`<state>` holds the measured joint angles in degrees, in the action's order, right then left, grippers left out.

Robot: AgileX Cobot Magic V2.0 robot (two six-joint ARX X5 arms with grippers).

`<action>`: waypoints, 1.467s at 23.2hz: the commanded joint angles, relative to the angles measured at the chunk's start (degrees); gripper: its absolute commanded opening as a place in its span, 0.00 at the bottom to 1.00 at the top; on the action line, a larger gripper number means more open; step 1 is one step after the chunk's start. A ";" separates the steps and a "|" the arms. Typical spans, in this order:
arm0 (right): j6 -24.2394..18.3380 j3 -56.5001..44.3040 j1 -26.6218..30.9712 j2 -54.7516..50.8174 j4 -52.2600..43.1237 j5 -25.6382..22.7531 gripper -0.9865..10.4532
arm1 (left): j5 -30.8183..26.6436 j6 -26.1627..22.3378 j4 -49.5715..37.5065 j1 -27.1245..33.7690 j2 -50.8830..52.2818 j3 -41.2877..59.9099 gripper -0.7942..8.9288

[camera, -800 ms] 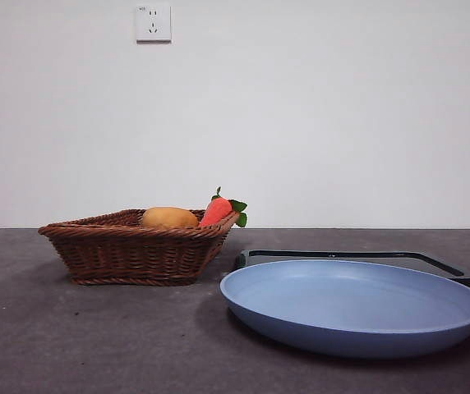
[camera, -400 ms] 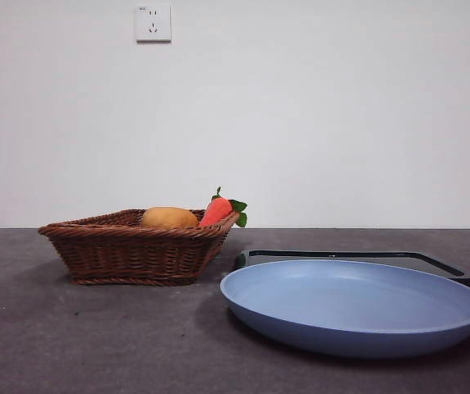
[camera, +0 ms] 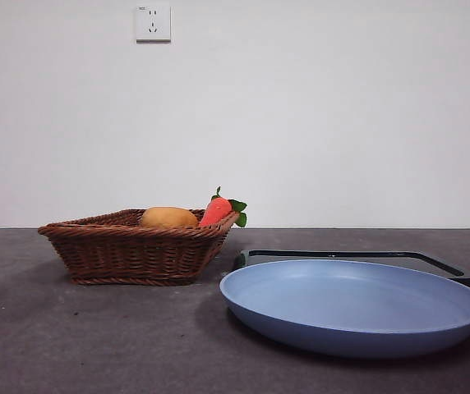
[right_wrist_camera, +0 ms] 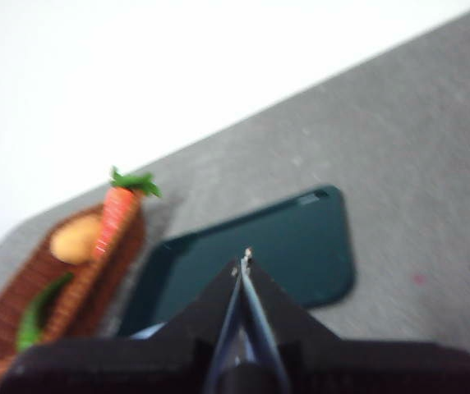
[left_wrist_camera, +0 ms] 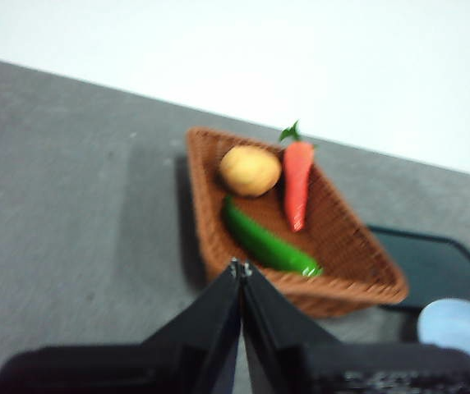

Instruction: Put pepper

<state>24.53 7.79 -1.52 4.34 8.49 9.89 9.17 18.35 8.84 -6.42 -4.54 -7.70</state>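
Observation:
The dark-green pepper [left_wrist_camera: 268,244] lies in the brown wicker basket [left_wrist_camera: 358,261], beside a yellow-orange fruit [left_wrist_camera: 251,169] and a red-orange carrot [left_wrist_camera: 297,182]. It also shows in the right wrist view [right_wrist_camera: 36,314]. In the front view the basket [camera: 128,250] wall hides the pepper. My left gripper [left_wrist_camera: 240,268] is shut and empty, above the table short of the basket. My right gripper [right_wrist_camera: 244,261] is shut and empty, short of the dark tray [right_wrist_camera: 301,254]. Neither gripper shows in the front view.
A blue plate [camera: 354,305] sits at the front right of the table, with the dark tray [camera: 432,261] behind it. The fruit [camera: 168,217] and the carrot [camera: 217,210] rise above the basket rim. A wall socket [camera: 153,22] is on the wall.

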 commanded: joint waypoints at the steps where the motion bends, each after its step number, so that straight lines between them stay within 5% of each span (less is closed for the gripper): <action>1: 0.92 4.11 -0.15 3.72 -0.35 2.16 0.09 | 0.59 0.79 1.40 0.13 -3.23 -3.80 0.09; 6: -1.77 12.83 -0.28 12.37 4.24 6.60 0.09 | 5.81 -0.52 4.74 0.13 -11.02 -10.47 0.09; 11: -9.40 24.70 -1.25 22.45 17.25 11.10 0.09 | 12.66 -4.96 10.25 0.13 -19.12 -17.94 0.09; 18: -17.27 37.81 -2.89 32.30 34.67 11.19 0.09 | 19.58 -9.92 18.97 0.11 -26.91 -26.67 0.09; 23: -23.89 43.19 -3.17 36.92 45.62 11.17 0.09 | 19.85 -13.62 26.47 0.02 -30.08 -31.95 0.09; 26: -24.44 43.19 -3.17 37.24 46.25 11.17 0.10 | 19.63 -14.08 26.80 0.02 -30.10 -32.46 0.10; 30: -24.39 43.19 -3.17 37.53 46.23 11.17 0.32 | 19.65 -13.57 26.80 0.02 -30.12 -32.48 0.42; 34: -24.39 43.19 -3.17 39.67 46.01 11.19 0.35 | 19.76 -13.42 26.80 0.02 -30.14 -32.48 0.43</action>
<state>0.60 50.11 -4.54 43.72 55.11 21.02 28.73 5.52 35.97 -6.42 -34.50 -39.46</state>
